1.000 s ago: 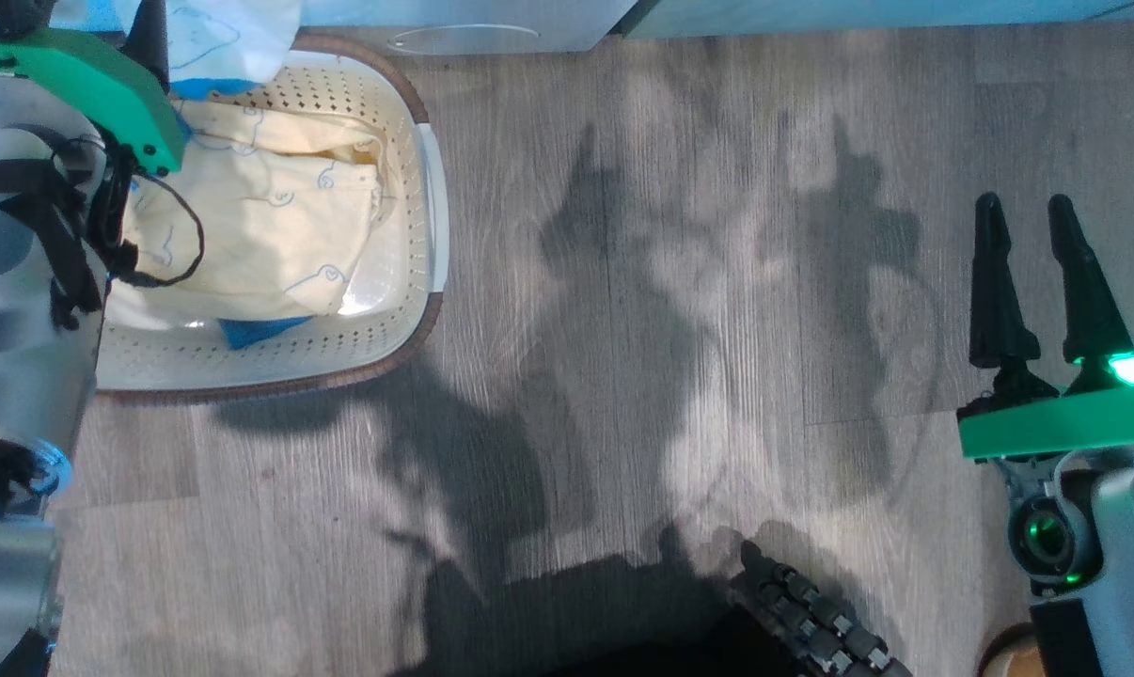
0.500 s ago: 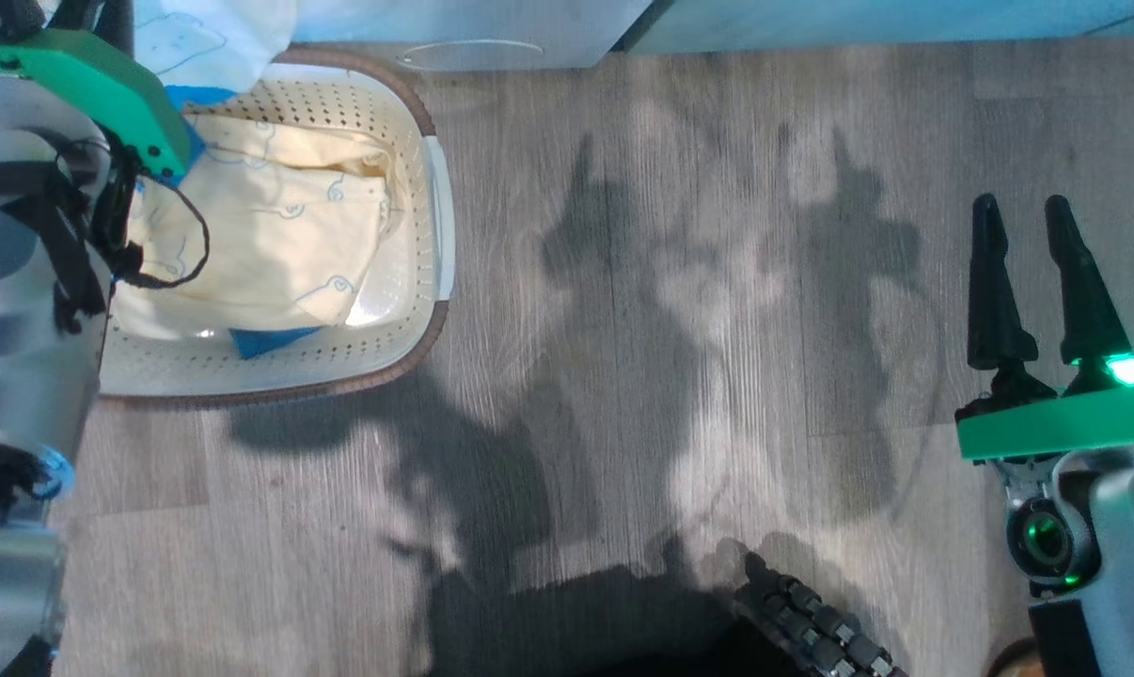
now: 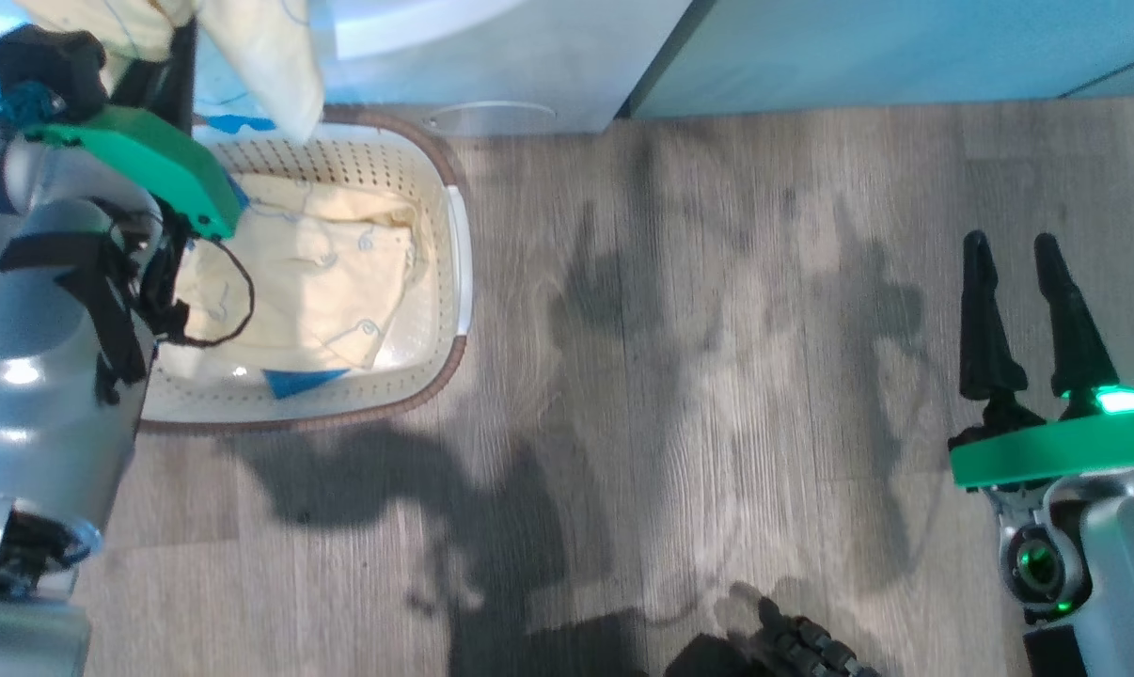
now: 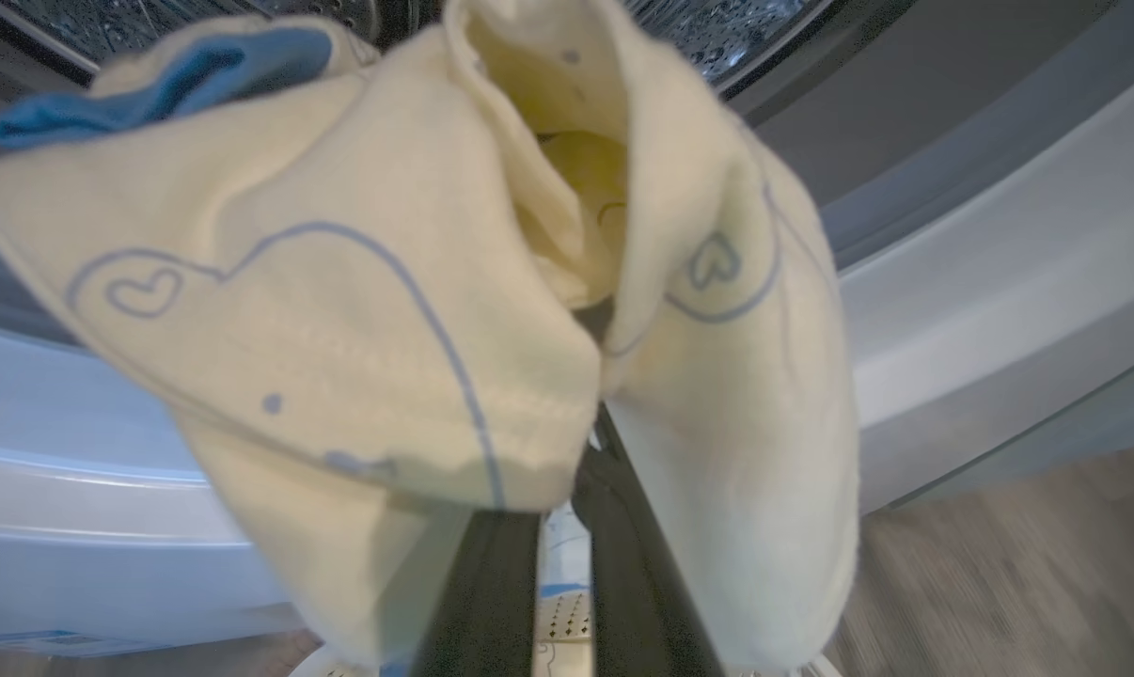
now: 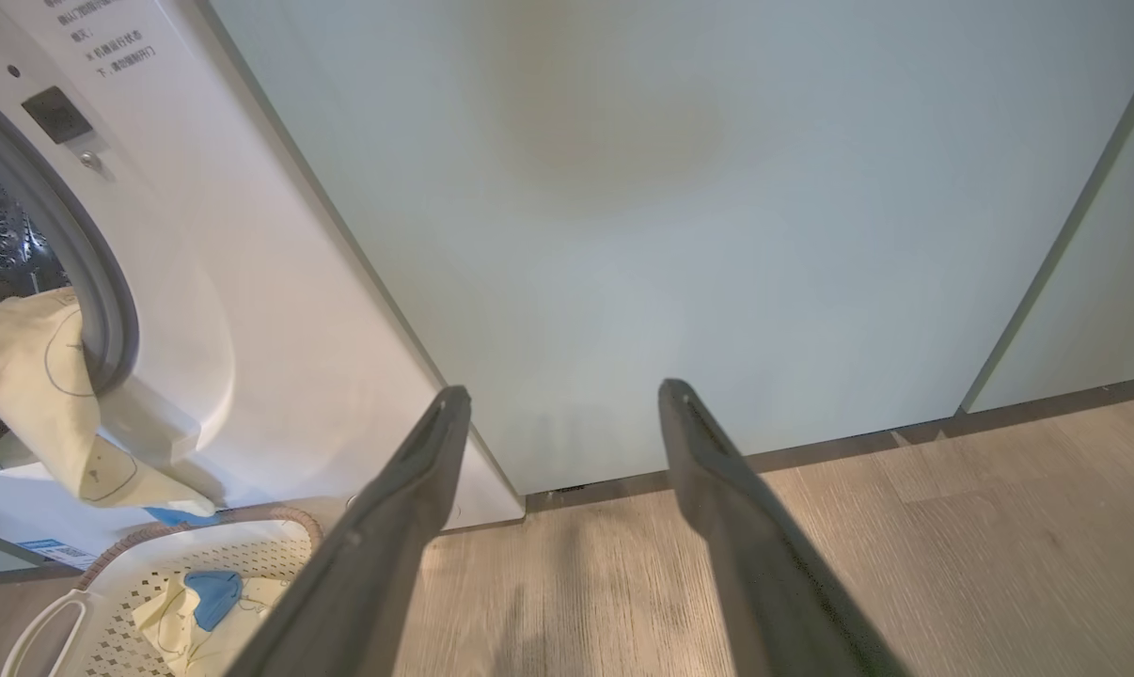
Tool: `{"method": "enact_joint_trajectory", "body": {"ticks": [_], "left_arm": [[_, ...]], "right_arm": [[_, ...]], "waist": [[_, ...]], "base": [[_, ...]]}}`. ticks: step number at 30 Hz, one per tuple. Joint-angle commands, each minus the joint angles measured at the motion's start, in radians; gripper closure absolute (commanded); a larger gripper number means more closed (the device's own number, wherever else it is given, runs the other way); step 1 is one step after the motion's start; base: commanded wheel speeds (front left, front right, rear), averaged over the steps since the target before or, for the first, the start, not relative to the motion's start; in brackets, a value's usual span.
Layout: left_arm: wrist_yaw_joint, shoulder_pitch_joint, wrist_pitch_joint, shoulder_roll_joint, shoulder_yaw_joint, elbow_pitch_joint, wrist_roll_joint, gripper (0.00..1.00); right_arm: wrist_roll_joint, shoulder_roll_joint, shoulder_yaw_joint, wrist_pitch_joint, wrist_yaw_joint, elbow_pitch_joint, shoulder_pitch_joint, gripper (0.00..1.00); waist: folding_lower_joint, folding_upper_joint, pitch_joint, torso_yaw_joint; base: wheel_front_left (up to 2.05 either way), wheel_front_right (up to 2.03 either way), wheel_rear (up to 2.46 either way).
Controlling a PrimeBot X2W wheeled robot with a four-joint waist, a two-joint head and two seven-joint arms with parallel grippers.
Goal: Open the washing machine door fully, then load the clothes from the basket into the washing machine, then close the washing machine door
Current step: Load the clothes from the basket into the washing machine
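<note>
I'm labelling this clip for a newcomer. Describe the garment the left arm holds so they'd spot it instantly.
Start at the white washing machine; at its grey-rimmed opening, a pale yellow garment hangs from the left gripper. Unlike the clothes lying in the basket below, it dangles in the air.

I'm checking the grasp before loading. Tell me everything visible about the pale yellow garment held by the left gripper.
The pale yellow garment looks like thin knit cloth, printed with faint blue outline bears and hearts, with bright blue trim at one edge. It hangs bunched and folded over the left gripper, which is shut on it. It is above the cream perforated basket, at the lower rim of the white washing machine's opening; contact there is unclear.
</note>
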Motion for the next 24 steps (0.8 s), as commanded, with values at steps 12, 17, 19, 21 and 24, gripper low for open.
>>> {"method": "enact_joint_trajectory", "body": {"ticks": [12, 17, 19, 21, 24], "left_arm": [[-0.001, 0.012, 0.028, 0.097, -0.022, -0.215, -0.092, 1.0], [-0.001, -0.054, 0.099, 0.124, -0.028, -0.272, -0.161, 1.0], [-0.001, -0.09, 0.129, 0.134, -0.023, -0.281, -0.192, 1.0], [-0.001, -0.13, 0.155, 0.146, -0.014, -0.281, -0.216, 1.0], [-0.001, -0.201, 0.194, 0.165, -0.008, -0.271, -0.241, 1.0]], "right_arm": [[0.002, -0.008, 0.022, -0.007, 0.0, -0.017, 0.039, 0.0], [0.005, -0.006, 0.024, -0.007, 0.0, -0.02, 0.033, 0.0], [0.006, -0.005, 0.025, -0.007, 0.0, -0.023, 0.028, 0.0], [0.008, -0.003, 0.026, -0.007, 0.0, -0.026, 0.023, 0.0], [0.012, 0.0, 0.025, -0.007, 0.0, -0.031, 0.013, 0.0]], "waist": [[0.0, -0.0001, -0.064, 0.005], [0.0, -0.0001, -0.053, -0.003], [0.0, -0.0001, -0.042, -0.008], [0.0, -0.0001, -0.028, -0.014], [0.0, -0.0001, -0.002, -0.021]], "base": [[0.0, 0.0, 0.0], [0.0, 0.0, 0.0], [0.0, 0.0, 0.0], [0.0, 0.0, 0.0], [0.0, 0.0, 0.0]]}}
